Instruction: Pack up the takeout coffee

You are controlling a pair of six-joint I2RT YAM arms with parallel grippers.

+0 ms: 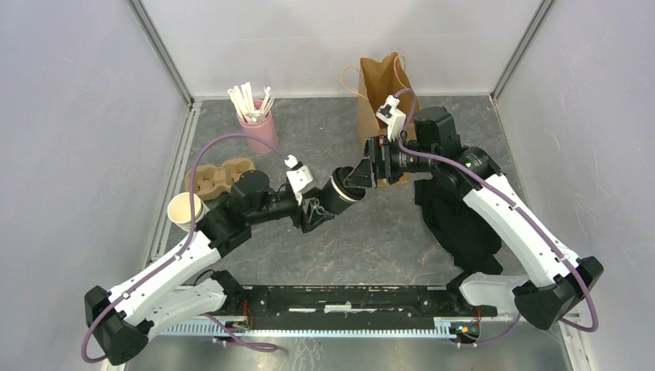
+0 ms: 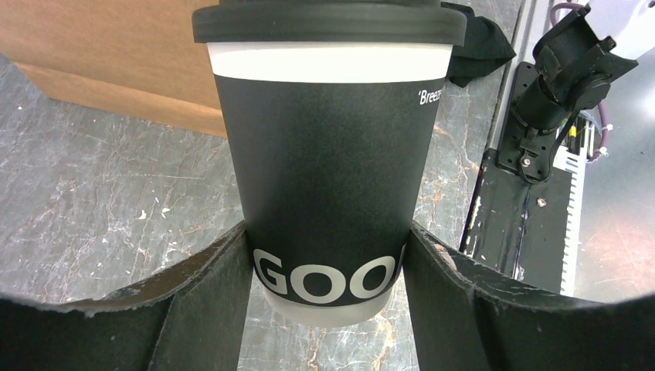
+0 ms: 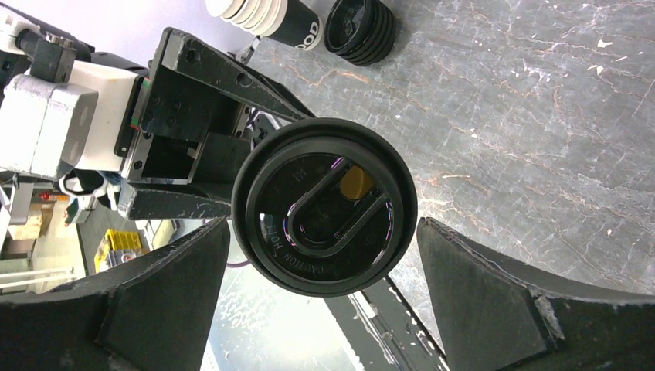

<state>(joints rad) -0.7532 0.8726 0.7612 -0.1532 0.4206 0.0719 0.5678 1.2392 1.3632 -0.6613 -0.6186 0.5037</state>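
Observation:
A takeout coffee (image 1: 341, 193), a dark paper cup (image 2: 332, 178) with a pale rim and a black lid (image 2: 328, 23), hangs on its side above the middle of the table. My left gripper (image 1: 323, 204) is shut on its lower body, one finger (image 2: 208, 294) pressed against each side. My right gripper (image 1: 360, 176) faces the lid (image 3: 324, 205) head-on and stands open. Its fingers (image 3: 494, 301) flank the lid with a gap on both sides. An open brown paper bag (image 1: 384, 85) stands behind the right gripper.
A pink cup of white sticks (image 1: 256, 124) stands at the back left, with a cardboard cup carrier (image 1: 220, 176) and a stack of lidless cups (image 1: 185, 210) nearer. A stack of black lids (image 3: 361, 29) lies beside those cups. A black cloth (image 1: 463, 224) lies under the right arm.

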